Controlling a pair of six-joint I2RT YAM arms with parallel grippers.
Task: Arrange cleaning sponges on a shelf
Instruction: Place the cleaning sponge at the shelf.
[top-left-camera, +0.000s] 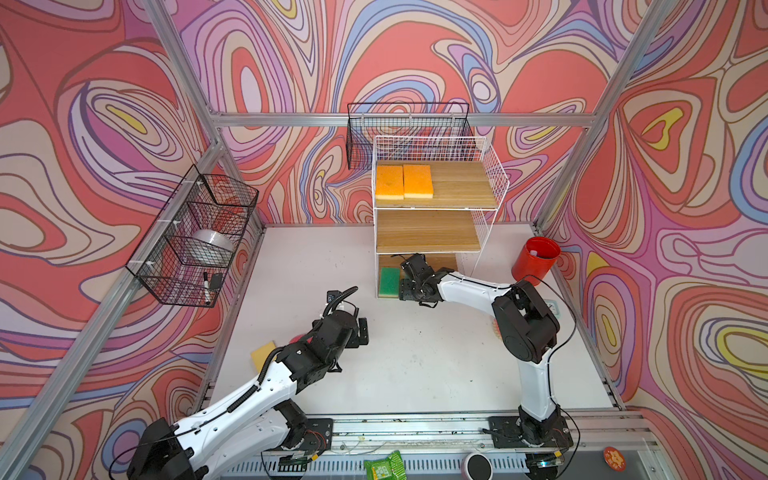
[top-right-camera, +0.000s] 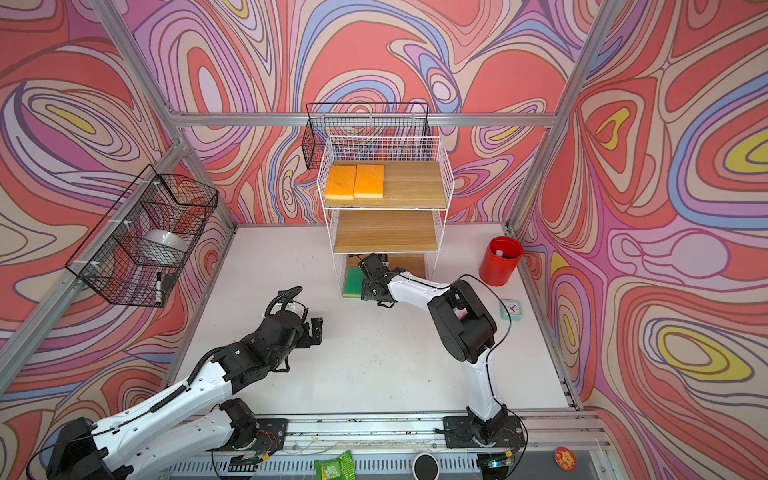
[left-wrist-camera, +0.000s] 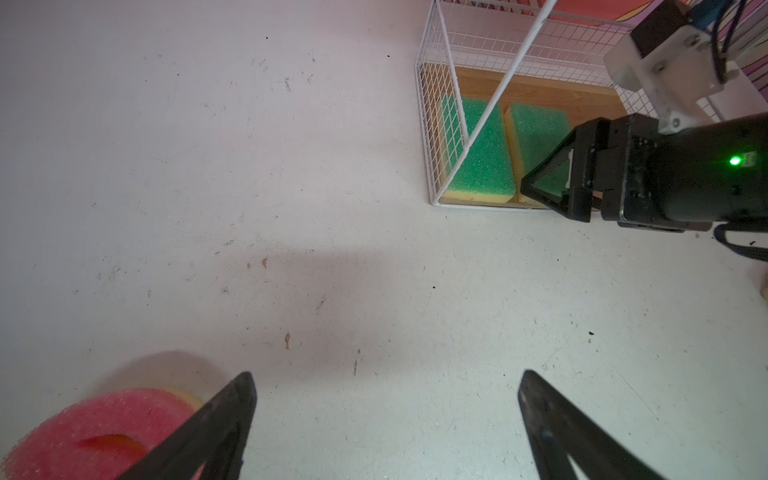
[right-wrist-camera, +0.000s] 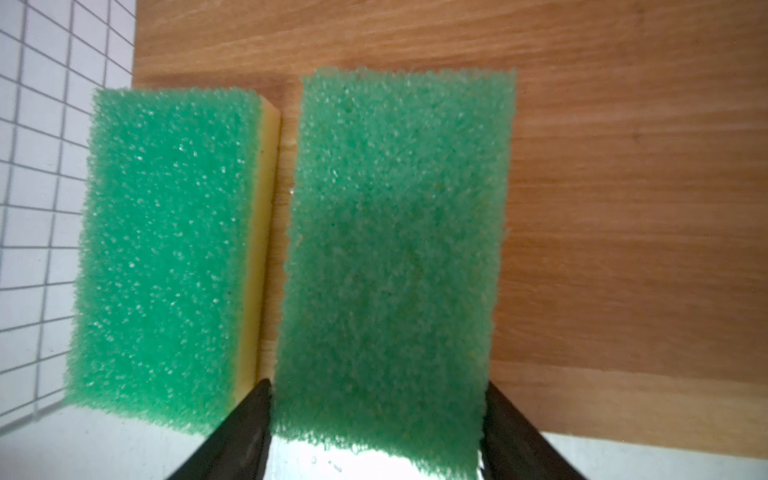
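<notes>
Bracketing a green-topped rectangular foam sponge (right-wrist-camera: 390, 257) on the lowest board (right-wrist-camera: 623, 208) of the white wire shelf (right-wrist-camera: 41, 166), beside its twin (right-wrist-camera: 166, 249), seemingly grouping colours, our right end effector (right-wrist-camera: 378, 384) touches it; clenched or released, we cannot tell.

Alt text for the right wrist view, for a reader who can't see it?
Two green-topped sponges lie side by side on a wood shelf board, white mesh beside one. The right claw straddles the near end of the other; whether it grips is unclear.
</notes>
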